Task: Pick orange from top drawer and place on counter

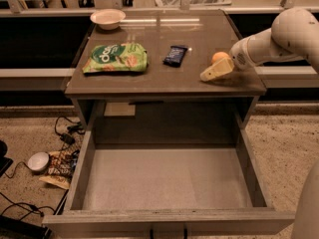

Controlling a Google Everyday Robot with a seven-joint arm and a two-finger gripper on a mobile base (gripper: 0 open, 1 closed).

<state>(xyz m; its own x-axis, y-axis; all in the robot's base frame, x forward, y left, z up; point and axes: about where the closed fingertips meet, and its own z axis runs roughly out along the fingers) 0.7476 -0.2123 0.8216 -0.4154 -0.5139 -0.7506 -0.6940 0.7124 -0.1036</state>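
— Orange (220, 57) first: where is it?

— On the counter (169, 79), near the right edge. It is small, round, smooth and bright. Only its upper part shows; the rest is hidden behind the cream-coloured gripper (215, 72), which lies low over the counter just in front of it.

— Does the gripper hold it?

— No, it is open and does not grip the fruit.

— Now from the left. Any writing?

— On the floor at far left lie dark cables (67, 133), a white round object (38, 161) and a printed packet (59, 172), its print too small to read. On the counter's back left corner stands a white bowl (107, 18). In front of it lies a green snack bag (115, 58) with large rounded white letters; I cannot read the word with any certainty. A pale label (119, 109) hangs under the counter's left front, and no text shows on it.

— And the middle?

— A dark blue wrapped bar (175, 55) lies well apart from the bag, its marking illegible. Below, the top drawer (164, 180) stands pulled out, its grey floor bare; its front is cut off by the bottom edge.

— The right?

— The white arm (279, 36) reaches in from the right edge, and its far part is out of view.
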